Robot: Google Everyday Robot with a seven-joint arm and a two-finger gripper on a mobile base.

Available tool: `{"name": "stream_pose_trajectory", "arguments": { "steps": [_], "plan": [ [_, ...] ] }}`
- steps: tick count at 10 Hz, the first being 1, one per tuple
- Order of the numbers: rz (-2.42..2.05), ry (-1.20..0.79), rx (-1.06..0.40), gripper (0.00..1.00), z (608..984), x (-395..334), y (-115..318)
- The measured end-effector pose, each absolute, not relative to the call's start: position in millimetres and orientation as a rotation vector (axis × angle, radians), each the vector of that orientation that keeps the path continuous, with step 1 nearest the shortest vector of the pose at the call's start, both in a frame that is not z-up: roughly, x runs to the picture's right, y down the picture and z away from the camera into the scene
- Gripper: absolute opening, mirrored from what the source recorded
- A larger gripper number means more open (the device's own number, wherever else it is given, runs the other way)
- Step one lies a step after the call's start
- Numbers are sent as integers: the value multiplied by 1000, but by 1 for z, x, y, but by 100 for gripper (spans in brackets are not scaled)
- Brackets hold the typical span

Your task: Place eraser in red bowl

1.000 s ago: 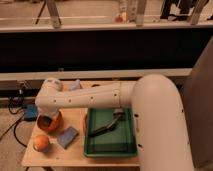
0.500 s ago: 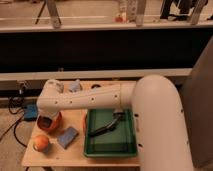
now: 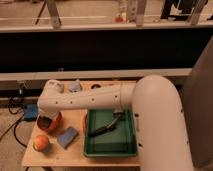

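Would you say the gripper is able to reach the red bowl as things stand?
Probably yes: the gripper hangs right at the opening of the red bowl, with nothing visible between them.

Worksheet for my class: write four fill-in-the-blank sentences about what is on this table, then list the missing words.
1. The gripper is at the red bowl, at the ___ end of the table in the picture.
2. The ball in front of the red bowl is ___.
3. The dark tool lies inside the ___ tray.
4. Between ball and tray lies a ___ block.
Missing words: left; orange; green; blue.
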State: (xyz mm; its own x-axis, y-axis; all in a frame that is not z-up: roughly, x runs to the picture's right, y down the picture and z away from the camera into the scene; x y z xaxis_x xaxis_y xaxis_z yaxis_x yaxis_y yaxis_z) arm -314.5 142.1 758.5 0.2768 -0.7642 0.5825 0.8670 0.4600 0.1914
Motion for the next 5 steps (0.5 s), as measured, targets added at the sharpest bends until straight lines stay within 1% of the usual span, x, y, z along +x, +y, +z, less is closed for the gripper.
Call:
{"name": "stream_pose_trajectory", "arguments": {
  "steps": [5],
  "plan": [
    [-1100,-684,-166,13,761,-314,140]
  ]
}}
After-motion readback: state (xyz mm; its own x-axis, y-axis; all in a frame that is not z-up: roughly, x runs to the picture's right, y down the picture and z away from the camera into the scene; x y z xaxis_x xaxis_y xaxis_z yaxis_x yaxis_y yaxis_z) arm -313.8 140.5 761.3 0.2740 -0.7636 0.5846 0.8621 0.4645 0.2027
